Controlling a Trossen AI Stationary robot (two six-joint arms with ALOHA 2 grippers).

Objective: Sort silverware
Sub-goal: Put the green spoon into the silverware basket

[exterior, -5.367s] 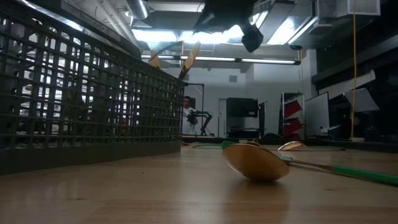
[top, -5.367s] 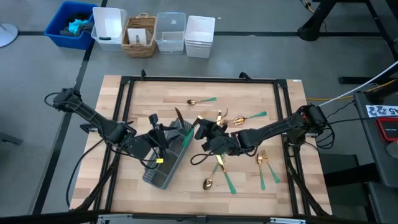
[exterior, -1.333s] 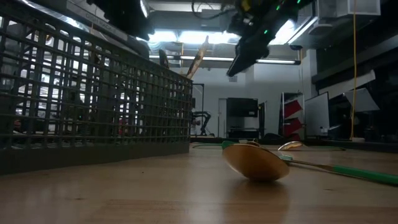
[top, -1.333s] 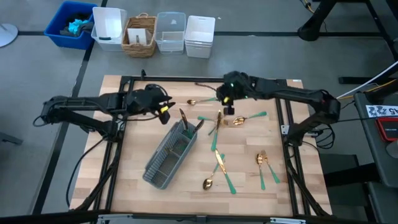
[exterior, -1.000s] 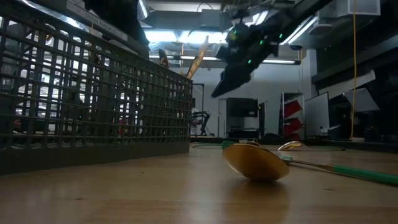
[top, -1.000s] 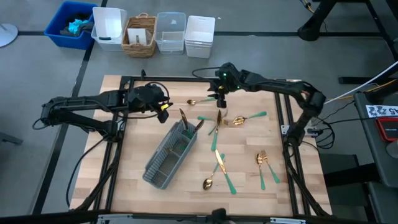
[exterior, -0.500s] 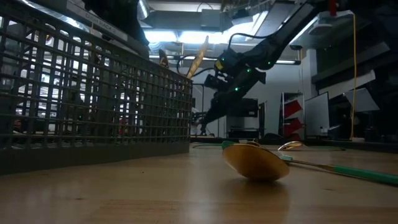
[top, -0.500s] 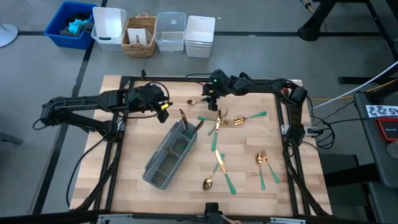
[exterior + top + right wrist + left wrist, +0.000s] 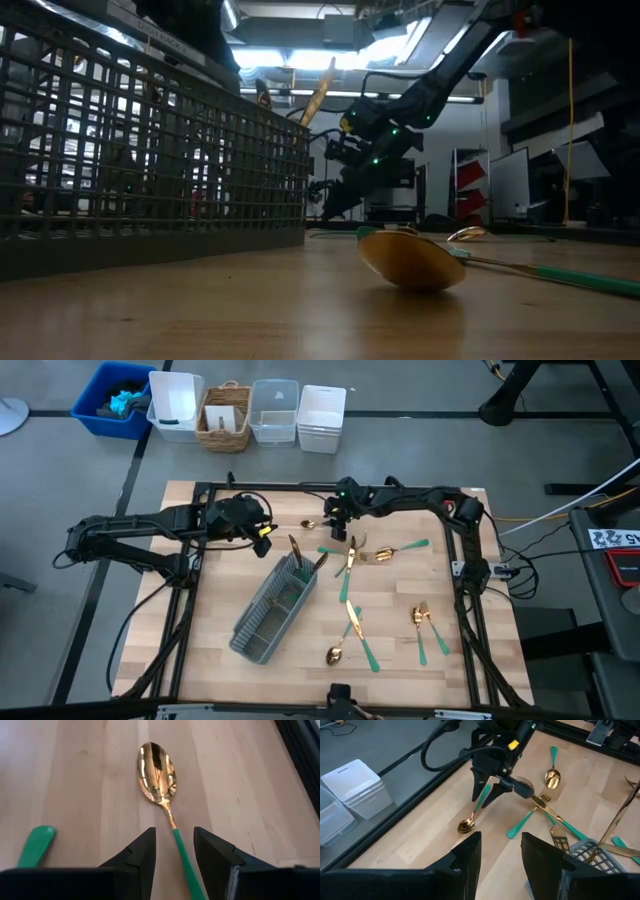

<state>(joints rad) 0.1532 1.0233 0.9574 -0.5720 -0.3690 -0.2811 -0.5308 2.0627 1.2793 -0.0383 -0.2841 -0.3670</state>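
Left hand (image 9: 262,536) waits at ten o'clock, fingers parted, just beside the grey mesh caddy (image 9: 272,612). Right hand (image 9: 336,523), at twelve o'clock on the wooden surface (image 9: 400,670), straddles the green handle of a gold-bowled spoon (image 9: 156,771), fingers spread. It should probably descend squarely before pinching. Both wrist views show that alignment; overhead shows the other scattered silverware (image 9: 356,625).

Overhead, table-level and two wrist views, both wrists sharing one spoon (image 9: 156,767)
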